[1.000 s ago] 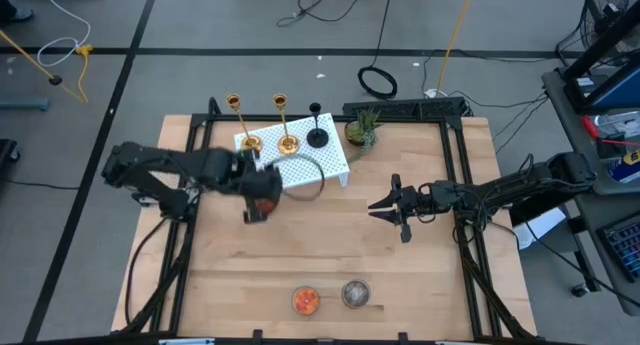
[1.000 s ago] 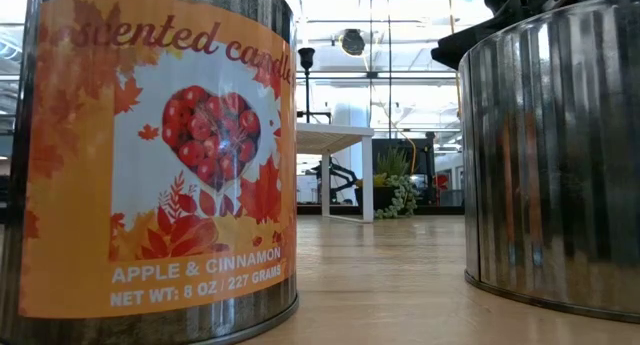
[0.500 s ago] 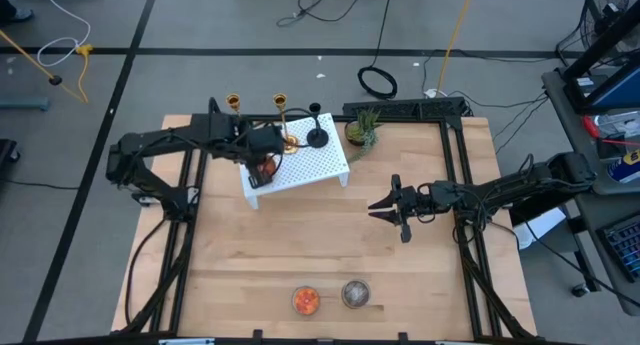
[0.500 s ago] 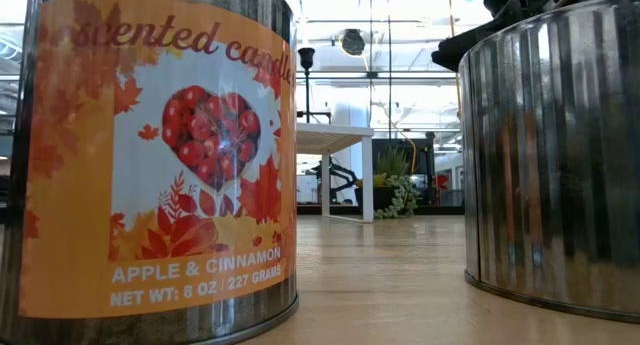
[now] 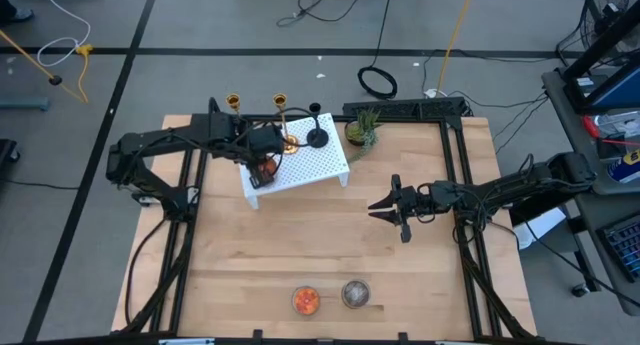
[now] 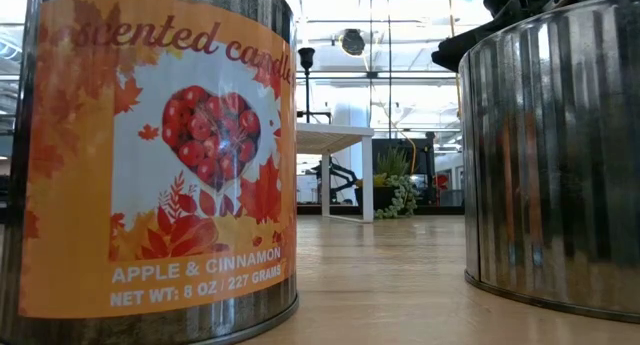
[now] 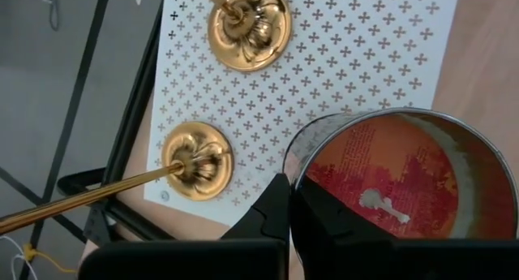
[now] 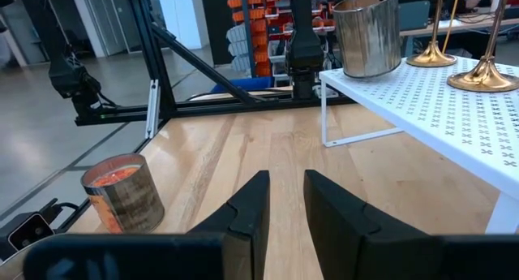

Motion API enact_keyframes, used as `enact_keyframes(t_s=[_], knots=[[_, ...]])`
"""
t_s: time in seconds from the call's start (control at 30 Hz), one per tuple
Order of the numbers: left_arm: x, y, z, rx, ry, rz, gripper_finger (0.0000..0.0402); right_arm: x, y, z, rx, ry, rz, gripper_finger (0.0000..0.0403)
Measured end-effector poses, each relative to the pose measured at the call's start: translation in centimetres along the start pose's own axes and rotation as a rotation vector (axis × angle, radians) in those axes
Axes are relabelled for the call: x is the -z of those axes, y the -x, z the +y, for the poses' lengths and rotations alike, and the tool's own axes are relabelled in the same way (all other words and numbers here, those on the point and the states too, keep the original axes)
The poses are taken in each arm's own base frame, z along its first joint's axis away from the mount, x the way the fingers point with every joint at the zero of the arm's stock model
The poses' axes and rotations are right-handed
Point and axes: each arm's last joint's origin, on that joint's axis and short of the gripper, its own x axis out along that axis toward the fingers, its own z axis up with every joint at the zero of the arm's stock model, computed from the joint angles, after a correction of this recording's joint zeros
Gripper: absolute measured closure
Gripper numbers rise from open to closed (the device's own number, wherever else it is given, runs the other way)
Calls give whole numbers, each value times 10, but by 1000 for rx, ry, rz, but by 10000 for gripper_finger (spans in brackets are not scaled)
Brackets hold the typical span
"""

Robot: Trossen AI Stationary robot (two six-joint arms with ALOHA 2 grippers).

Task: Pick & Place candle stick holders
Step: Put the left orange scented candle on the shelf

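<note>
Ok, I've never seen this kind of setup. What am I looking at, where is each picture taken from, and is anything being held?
This is a robot with two dark arms at a wooden table. One picture looks straight down from above, one looks level from the table top, and one comes from a camera on each wrist.

At the far side stands a white perforated shelf. It carries two gold candle stick holders and a black holder, with a small plant beside it.

The left gripper is clamped on the rim of an open candle tin at the shelf. The tin seems to sit on the shelf.

The right gripper waits empty and nearly shut over the middle of the table.

Two more tins stand at the near edge and fill the low view.
</note>
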Motion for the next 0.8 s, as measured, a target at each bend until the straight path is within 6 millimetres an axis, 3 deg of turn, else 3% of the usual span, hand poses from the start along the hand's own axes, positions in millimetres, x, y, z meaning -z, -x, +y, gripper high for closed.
enact_keyframes(t_s=[0.8], knots=[[0,0,-1,18,48,6,389,0,0,0,0,-3,3,330]])
